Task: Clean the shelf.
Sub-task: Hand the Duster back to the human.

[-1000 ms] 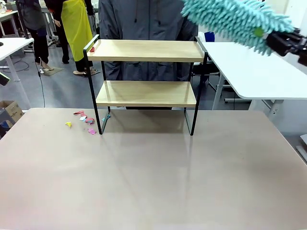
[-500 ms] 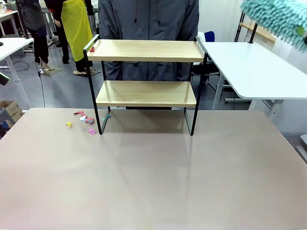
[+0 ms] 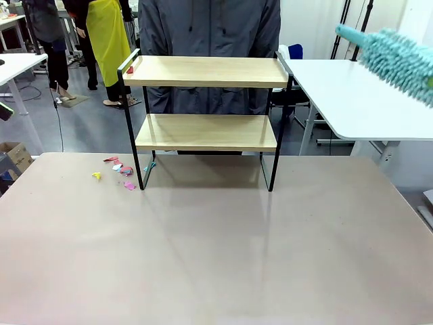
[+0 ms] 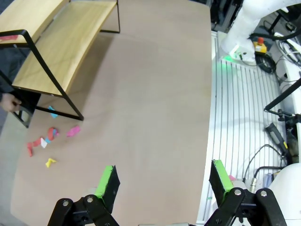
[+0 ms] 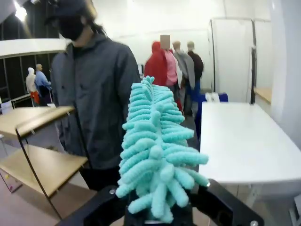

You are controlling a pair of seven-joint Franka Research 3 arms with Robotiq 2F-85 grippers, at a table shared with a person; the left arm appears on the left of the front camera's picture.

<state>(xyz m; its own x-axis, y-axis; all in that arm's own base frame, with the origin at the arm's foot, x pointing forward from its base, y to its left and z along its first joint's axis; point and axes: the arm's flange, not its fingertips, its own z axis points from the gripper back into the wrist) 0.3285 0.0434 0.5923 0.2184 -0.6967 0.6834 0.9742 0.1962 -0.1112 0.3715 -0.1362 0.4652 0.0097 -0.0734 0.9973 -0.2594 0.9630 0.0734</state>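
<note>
I see the shelf standing upright at the far middle of the worktop, its two light boards bare apart from a small red scrap at the left end of the top board. A person in a grey jacket stands right behind it. Coloured paper scraps lie on the worktop just beside the shelf's left legs. My left gripper hangs high over the near left part of the worktop, jaws wide apart with nothing between them. My right gripper is raised off to the right of the shelf, well apart from it, jaws clamped on the base of a teal fluffy duster. In the front view the duster slants up toward the shelf's side.
</note>
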